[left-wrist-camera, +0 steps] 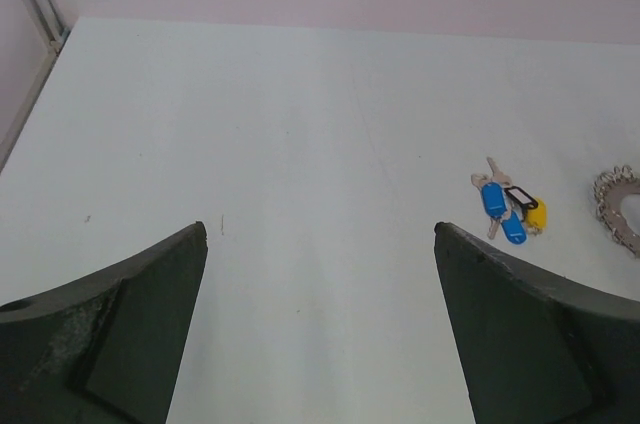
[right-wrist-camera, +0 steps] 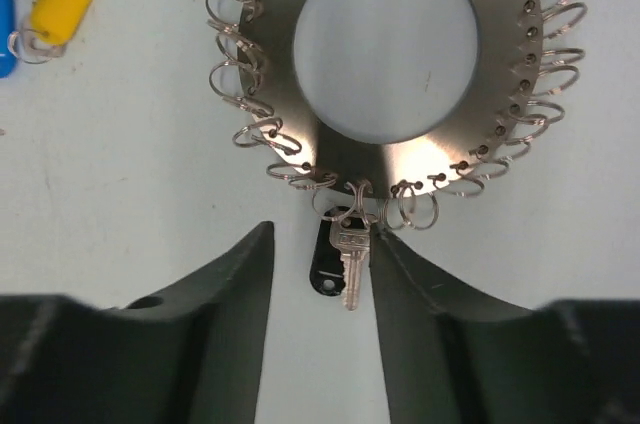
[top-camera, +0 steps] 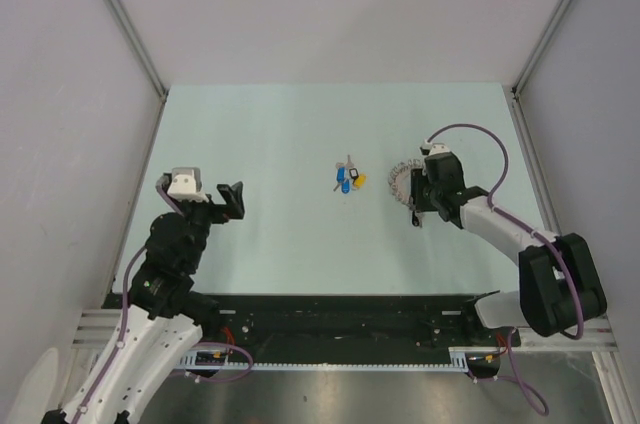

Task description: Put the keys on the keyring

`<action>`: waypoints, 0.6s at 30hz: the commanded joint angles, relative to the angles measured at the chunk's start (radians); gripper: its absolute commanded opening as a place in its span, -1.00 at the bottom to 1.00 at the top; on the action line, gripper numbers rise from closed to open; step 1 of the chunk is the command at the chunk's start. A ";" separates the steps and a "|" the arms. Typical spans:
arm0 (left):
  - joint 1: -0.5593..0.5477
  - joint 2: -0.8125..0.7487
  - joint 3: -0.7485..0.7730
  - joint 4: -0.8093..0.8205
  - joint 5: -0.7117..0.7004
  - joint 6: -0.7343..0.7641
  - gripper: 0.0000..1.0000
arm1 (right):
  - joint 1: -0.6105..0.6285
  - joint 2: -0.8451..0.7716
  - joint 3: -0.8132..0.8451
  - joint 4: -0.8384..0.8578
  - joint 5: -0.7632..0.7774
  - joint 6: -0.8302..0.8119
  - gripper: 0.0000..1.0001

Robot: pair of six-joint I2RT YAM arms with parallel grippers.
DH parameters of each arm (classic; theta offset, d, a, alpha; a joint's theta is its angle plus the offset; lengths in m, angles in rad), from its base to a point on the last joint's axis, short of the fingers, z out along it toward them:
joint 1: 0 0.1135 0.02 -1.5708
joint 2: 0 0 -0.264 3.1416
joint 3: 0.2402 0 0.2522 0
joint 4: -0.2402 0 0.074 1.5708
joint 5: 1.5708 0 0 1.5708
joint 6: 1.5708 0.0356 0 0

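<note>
Beside keyring [top-camera: 398,184], loose keys [top-camera: 347,180]

We've got a pale green table [top-camera: 270,124], grey walls [top-camera: 60,94] left and right, a metal rail [top-camera: 95,325] near.

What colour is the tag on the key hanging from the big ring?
The tag is black, clearest in the right wrist view.

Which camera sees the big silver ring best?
Right wrist view: the keyring fills it, loops and one hung key clear. The top view shows it tiny; the left wrist view catches only its edge.
</note>
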 commanded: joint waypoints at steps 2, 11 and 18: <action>0.006 -0.078 -0.029 0.051 -0.088 -0.035 1.00 | 0.008 -0.201 -0.006 0.005 0.014 0.073 0.30; 0.006 -0.235 -0.038 0.117 -0.156 -0.102 1.00 | 0.012 -0.646 -0.004 -0.104 0.130 0.070 0.99; 0.006 -0.400 -0.095 0.177 -0.131 -0.076 0.99 | 0.011 -0.974 -0.001 -0.142 0.169 0.014 0.99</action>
